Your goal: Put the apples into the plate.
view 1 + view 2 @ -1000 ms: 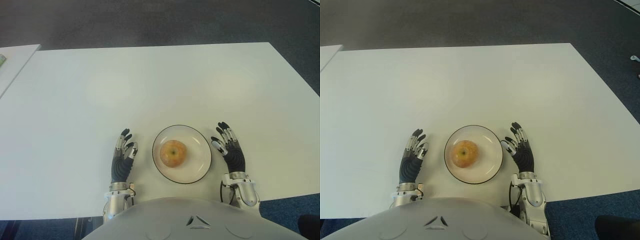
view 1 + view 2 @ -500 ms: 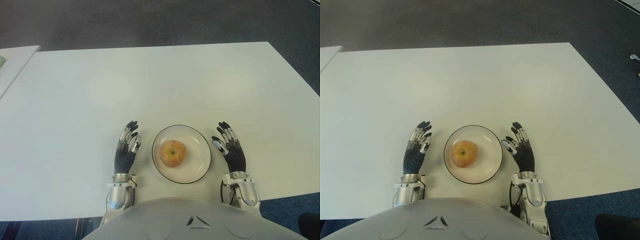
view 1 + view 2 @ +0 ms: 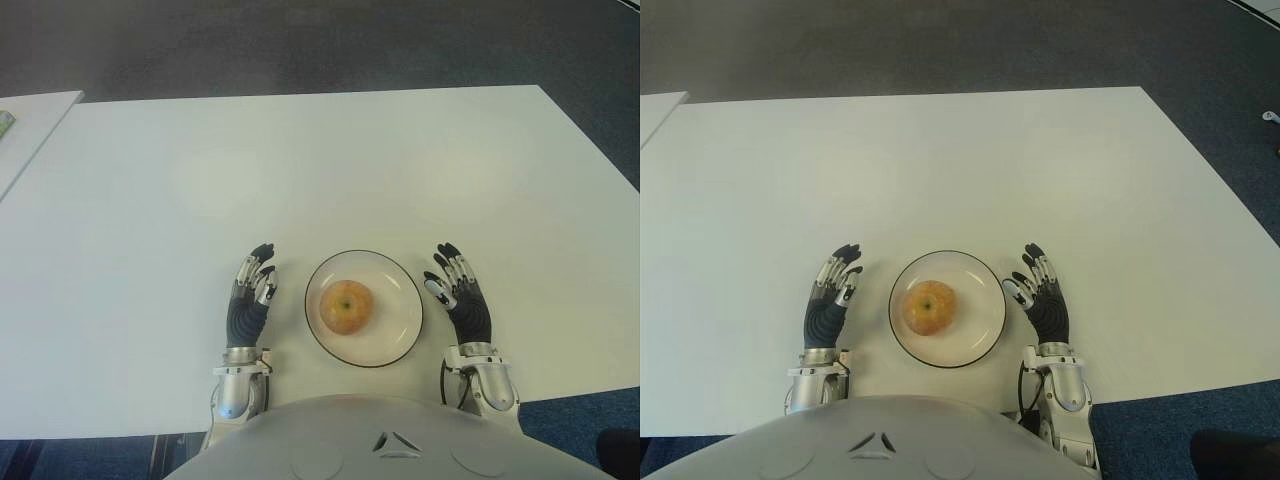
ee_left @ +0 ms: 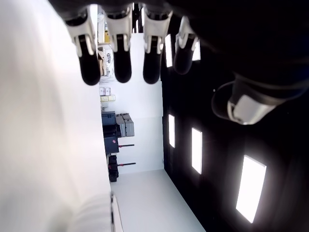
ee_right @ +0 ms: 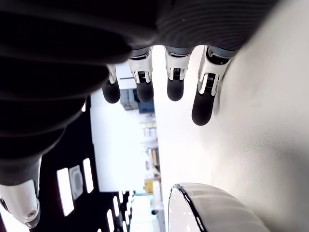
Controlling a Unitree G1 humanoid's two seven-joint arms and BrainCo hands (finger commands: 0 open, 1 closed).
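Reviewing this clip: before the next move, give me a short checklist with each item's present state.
1. apple lies inside the plate: ok.
2. left hand holds nothing, fingers spread, left of the plate: ok.
3. right hand holds nothing, fingers spread, right of the plate: ok.
4. Both hands apart from the plate's rim: ok.
5. Any other apple on the table: none visible, ok.
6. Plate set well in from the table's near edge: ok.
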